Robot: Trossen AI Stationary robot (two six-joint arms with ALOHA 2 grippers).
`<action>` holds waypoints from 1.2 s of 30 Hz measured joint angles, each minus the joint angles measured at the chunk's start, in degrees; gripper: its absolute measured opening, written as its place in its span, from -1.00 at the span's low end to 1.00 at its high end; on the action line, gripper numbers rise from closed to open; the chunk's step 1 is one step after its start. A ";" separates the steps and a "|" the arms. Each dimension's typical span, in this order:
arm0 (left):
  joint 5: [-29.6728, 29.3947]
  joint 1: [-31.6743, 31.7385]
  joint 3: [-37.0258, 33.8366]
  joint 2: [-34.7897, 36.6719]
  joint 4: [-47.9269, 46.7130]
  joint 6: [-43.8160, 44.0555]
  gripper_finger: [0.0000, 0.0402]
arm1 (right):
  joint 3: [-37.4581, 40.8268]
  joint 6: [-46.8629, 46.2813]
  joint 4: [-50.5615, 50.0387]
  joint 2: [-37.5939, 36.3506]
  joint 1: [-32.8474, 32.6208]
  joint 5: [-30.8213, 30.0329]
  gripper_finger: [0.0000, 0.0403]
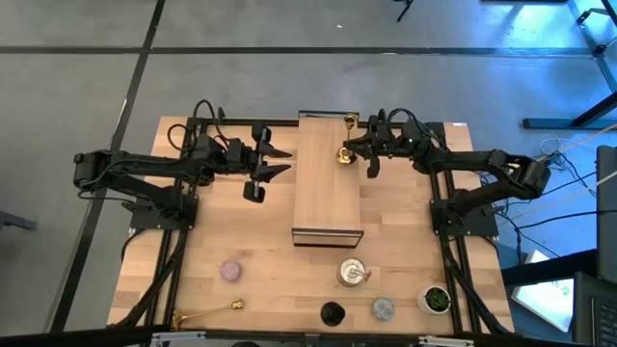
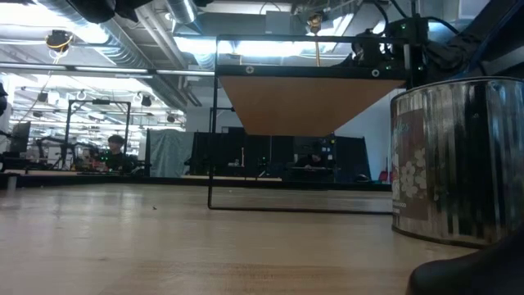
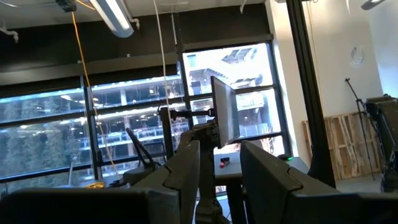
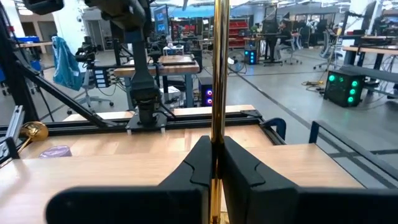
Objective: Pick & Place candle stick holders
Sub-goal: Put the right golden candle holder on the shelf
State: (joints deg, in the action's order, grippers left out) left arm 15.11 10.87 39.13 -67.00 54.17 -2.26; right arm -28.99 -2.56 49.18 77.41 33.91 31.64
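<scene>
1. The right gripper (image 1: 359, 151) hangs over the right edge of the long light-wood block (image 1: 327, 183), its fingers (image 4: 198, 163) pressed onto the thin stem of a gold candle holder (image 1: 344, 151); in the right wrist view the shiny stem (image 4: 218, 74) runs straight up between the two pads, upright and clear of the table (image 1: 260, 270)

2. So one holder seems to be mid-carry; where it is meant to go cannot be told

3. The rest look untouched, all well away from both sets of fingers along the table's near side: a lilac-pink round thing, a second gold stemmed holder (image 1: 206, 310) lying on its side, a silver tin (image 1: 352, 274), a black round thing and a grey-blue one (image 1: 383, 308); the small potted plant (image 1: 436, 299) stands beside them

4. The left gripper (image 1: 267, 166) waits just off the block's left edge, its fingers (image 3: 186, 168) slightly apart with nothing between them

5. By this judgement the job is early: one in hand, one left

6. The held holder is slim, polished and reflective, with a rounded gold base below the pads, so it will likely slip or swing if the pinch loosens
</scene>
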 joint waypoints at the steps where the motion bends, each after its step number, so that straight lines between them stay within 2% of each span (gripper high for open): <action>1: 0.00 0.00 0.00 0.00 0.00 0.00 -0.45 | 0.25 -0.02 0.73 0.01 0.00 0.00 -0.92; 7: 0.00 0.00 0.02 0.00 0.00 0.00 -0.45 | 1.77 -1.29 5.68 0.68 -0.59 -1.59 -0.92; 12: -0.02 0.00 0.01 0.00 0.00 -0.01 -0.45 | 2.03 0.21 4.45 0.70 -1.96 -4.75 -0.92; 22: -0.01 0.00 0.02 0.00 0.04 -0.02 -0.45 | 2.03 0.65 3.43 1.65 -2.14 -5.93 -0.92; 33: -0.02 0.00 0.02 0.00 0.04 -0.02 -0.45 | 2.01 0.70 6.83 4.55 -2.14 -6.20 -0.92; 36: -0.01 0.00 0.02 0.00 0.04 -0.04 -0.45 | 2.01 0.86 6.79 4.55 -2.14 -6.15 -0.82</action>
State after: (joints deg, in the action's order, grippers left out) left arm 15.11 10.87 39.16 -67.00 54.22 -2.31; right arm -26.98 -1.69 55.96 81.95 31.77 25.49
